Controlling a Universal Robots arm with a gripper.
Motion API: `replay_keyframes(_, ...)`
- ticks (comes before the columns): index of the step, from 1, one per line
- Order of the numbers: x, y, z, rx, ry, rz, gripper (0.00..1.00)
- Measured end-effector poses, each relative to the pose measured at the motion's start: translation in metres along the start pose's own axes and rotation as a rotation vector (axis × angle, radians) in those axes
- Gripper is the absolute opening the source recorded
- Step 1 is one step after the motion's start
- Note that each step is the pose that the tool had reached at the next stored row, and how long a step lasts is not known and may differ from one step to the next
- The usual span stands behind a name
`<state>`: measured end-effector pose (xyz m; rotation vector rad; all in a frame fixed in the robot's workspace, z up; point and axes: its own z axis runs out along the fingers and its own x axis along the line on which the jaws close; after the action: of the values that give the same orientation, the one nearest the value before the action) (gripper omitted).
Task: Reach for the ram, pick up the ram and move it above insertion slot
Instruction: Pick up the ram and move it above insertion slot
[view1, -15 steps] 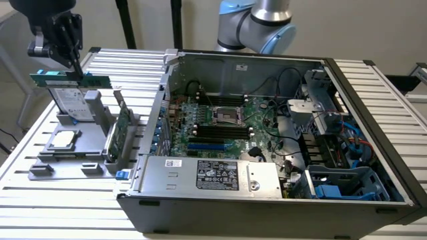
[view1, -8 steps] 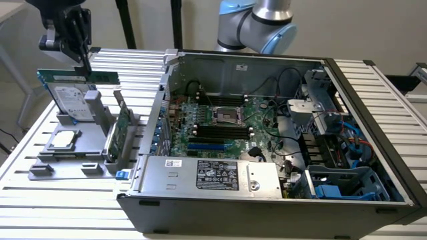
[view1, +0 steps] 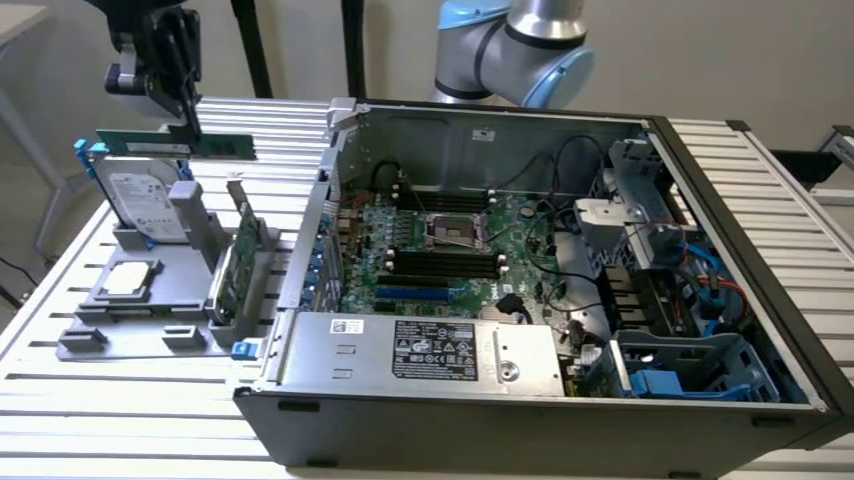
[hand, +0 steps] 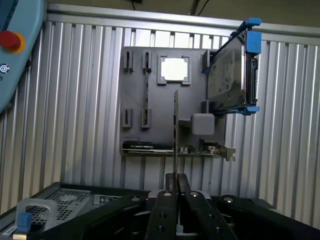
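Exterior view puts the black two-finger gripper (view1: 183, 128) high above the grey parts fixture (view1: 134, 300) at that view's left, pinching the ram (view1: 180, 144), a thin green circuit-board strip, by its upper edge; the strip hangs level, clear of the silver hard drive with blue rails (view1: 138, 203) beneath it and well apart from the open grey computer case (view1: 561, 290); the wrist view shows the fingers (hand: 163, 200) pressed together on the strip, seen edge-on as a thin vertical line (hand: 176, 135) over the fixture. The lift looks done and the carry toward the black memory slots (view1: 434, 263) on the green motherboard (view1: 441, 250) is the step in hand; doing it well means keeping the strip level and unrotated, holding enough height to pass the case wall, moving smoothly so the narrow pinch does not slip, and keeping the long edge parallel to the slots before settling above them.
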<state>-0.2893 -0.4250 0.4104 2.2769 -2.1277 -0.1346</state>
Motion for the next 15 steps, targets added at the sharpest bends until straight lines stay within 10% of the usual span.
replay_keyframes(6, 0.000, -0.0119, -0.0008, 0.0043, -0.0613, -0.005, 0.12)
replay_keyframes(15, -0.006, -0.0335, -0.0022, 0.0054, -0.0796, -0.006, 0.12)
